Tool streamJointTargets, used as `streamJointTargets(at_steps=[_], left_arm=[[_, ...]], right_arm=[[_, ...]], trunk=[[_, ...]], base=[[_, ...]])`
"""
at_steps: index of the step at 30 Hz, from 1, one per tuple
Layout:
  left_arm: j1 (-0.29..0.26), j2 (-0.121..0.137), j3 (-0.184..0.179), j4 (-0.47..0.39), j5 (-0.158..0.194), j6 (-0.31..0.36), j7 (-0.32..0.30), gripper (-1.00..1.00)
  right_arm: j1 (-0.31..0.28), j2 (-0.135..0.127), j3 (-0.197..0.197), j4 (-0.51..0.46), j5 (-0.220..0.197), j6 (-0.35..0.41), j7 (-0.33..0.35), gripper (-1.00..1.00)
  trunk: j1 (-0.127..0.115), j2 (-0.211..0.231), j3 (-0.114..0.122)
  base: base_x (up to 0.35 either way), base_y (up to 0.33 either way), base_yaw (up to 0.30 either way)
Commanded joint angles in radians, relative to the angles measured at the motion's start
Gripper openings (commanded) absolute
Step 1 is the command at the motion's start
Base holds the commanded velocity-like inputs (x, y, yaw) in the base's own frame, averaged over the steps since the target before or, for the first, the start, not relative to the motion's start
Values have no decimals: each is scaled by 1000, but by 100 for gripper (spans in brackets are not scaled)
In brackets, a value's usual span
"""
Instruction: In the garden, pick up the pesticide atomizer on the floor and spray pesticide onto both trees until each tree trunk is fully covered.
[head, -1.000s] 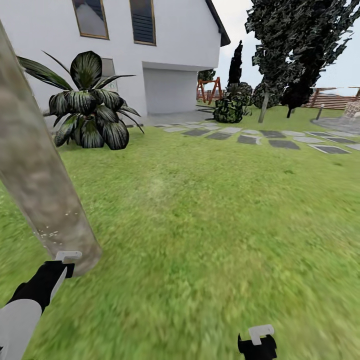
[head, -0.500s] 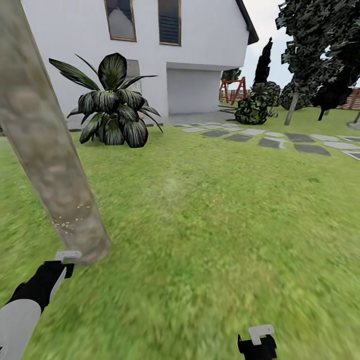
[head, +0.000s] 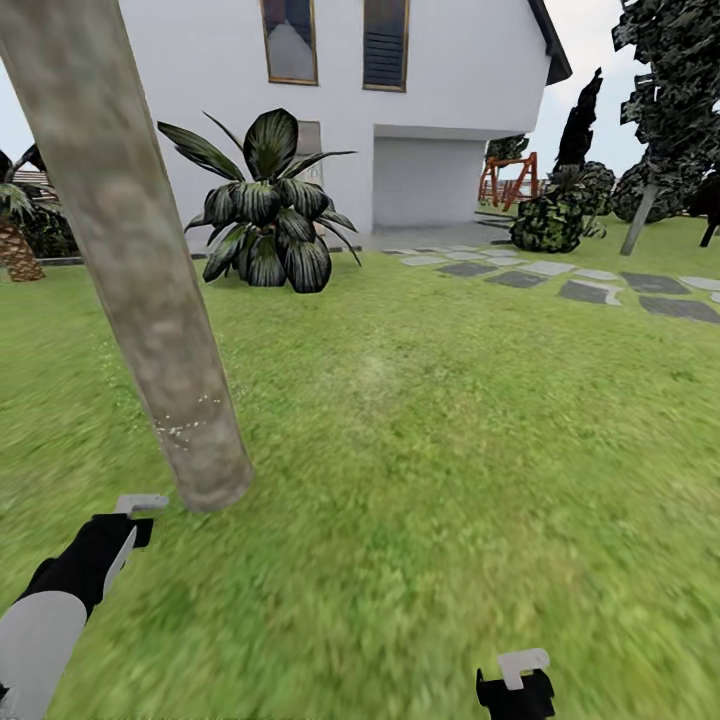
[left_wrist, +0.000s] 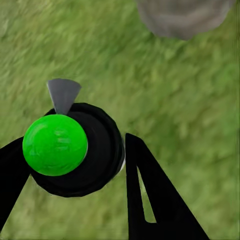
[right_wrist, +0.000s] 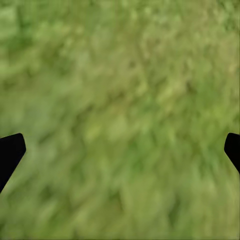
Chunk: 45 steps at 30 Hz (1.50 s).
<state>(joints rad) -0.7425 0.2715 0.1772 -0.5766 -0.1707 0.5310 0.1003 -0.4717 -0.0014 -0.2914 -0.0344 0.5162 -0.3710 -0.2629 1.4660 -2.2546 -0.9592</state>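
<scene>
A thick, mottled grey-brown tree trunk leans up out of the green lawn at the left of the head view. Its base also shows in the left wrist view. My left gripper hangs just in front of that base, a little to its left. It is shut on the pesticide atomizer, a black round body with a bright green cap and a grey nozzle. My right gripper sits low at the right, and it is open over bare grass, holding nothing.
A white house stands behind a fan-leaved plant. Grey stepping stones cross the lawn at the right, toward a dark bush and dark trees. A short palm is at the far left.
The head view has swung left, so the trunk, plant and house sit further right in the picture. Both grippers hold the same pose.
</scene>
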Motion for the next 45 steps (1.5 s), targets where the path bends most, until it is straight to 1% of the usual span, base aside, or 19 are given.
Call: streamJointTargets(at_steps=[1,6,7,10,12,14,17,19,20,22,23,25,26,27,29,31,37,42,45], left_arm=[[-3,-4,2,-11,-12,5,-5,-100],[-52,0,1,-71,-13,15,-60,-100],[-79,10,2,-65,-19,16,-98,-100],[-99,55,4,-59,-21,17,-119,-100],[-102,70,0,-62,-21,17,-130,-100],[-104,63,-3,-71,-21,34,-158,-100],[-124,61,-49,-75,-24,89,-260,-100],[-140,97,-56,-67,-23,95,-281,-100],[-149,127,-57,-62,-22,97,-287,-100],[-153,160,-60,-61,-22,96,-292,-100],[-152,164,-65,-66,-21,96,-293,-100],[-155,156,-87,-73,-19,98,-297,-100],[-159,139,-102,-75,-18,99,-311,-100],[-162,118,-113,-78,-18,100,-341,-100],[-170,106,-119,-114,-21,130,-387,-100],[-175,109,-119,-135,-23,166,-398,-100],[-213,181,-120,-146,-22,192,-406,-100],[-218,162,-120,-200,-18,209,-405,-100],[-252,170,-119,-214,-22,264,-406,-100]], right_arm=[[-1,-1,-7,2,11,-3,-4,100],[-2,-2,-8,2,11,-3,-4,100],[-1,-2,-8,2,11,-3,-4,100],[-1,-2,-8,2,11,-2,-4,100],[-1,-2,-8,2,11,-2,-4,100],[-1,-2,-8,2,11,-2,-4,100],[-2,-2,-8,3,11,-2,-4,100],[-1,-2,-8,4,11,-2,-4,100],[-1,-2,-7,4,11,-2,-4,100],[-1,-2,-8,4,11,-2,-4,100],[-1,-2,-7,4,12,-2,-4,100],[-1,-2,-7,4,13,-2,-4,100],[-1,-2,-6,4,13,-2,-4,100],[-1,-2,-6,4,13,-2,-4,100],[-1,-2,-7,4,13,-2,-4,100],[-1,-2,-6,4,13,-2,-4,100],[-2,-2,-6,4,13,-2,-3,100],[-1,-2,-6,4,13,-2,-3,100],[-1,-2,-6,4,13,-2,-3,100]], trunk=[[0,0,-1],[0,0,-1],[0,0,-1],[0,0,-1],[0,0,-1],[0,0,-1],[0,0,-1],[0,0,-1],[0,0,-1],[0,0,-1],[0,0,-1],[0,0,-1],[0,0,-1],[0,0,-1],[0,0,-1],[0,0,-1],[0,0,-1],[0,0,-1],[0,0,-1]], base=[[0,0,21],[0,0,3],[0,0,0],[0,0,0],[0,0,0],[0,0,0],[0,0,0],[0,0,0],[0,0,0],[0,0,0],[0,0,0],[0,0,0],[0,0,0],[0,0,0],[0,0,0],[0,0,0],[0,0,0],[0,0,0],[0,0,0]])
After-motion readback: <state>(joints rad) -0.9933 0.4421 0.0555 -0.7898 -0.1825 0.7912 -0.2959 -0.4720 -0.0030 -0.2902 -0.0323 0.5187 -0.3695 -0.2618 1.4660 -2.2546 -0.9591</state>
